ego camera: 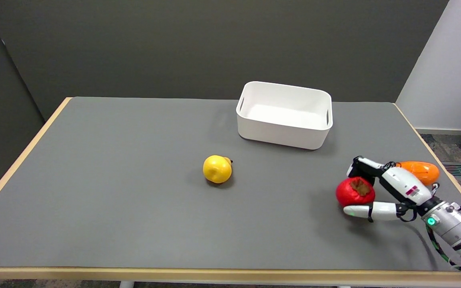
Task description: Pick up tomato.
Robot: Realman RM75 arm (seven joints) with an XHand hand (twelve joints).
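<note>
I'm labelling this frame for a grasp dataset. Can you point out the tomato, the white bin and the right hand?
tomato (352, 194): head view, on its red left side.
white bin (280, 134): head view, on its front wall.
right hand (390, 188): head view, on the white back of the hand.

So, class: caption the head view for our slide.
Robot hand grips the red tomato on a grey table, near an orange fruit.

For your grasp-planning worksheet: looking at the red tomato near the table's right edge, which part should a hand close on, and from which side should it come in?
Grip the tomato across its round middle, fingers on opposite flanks, coming from the near right as the right hand does. Its body is smooth and rounded with a brown calyx on top, so the widest part probably gives the surest hold. The orange fruit lies close on the far right.
</note>
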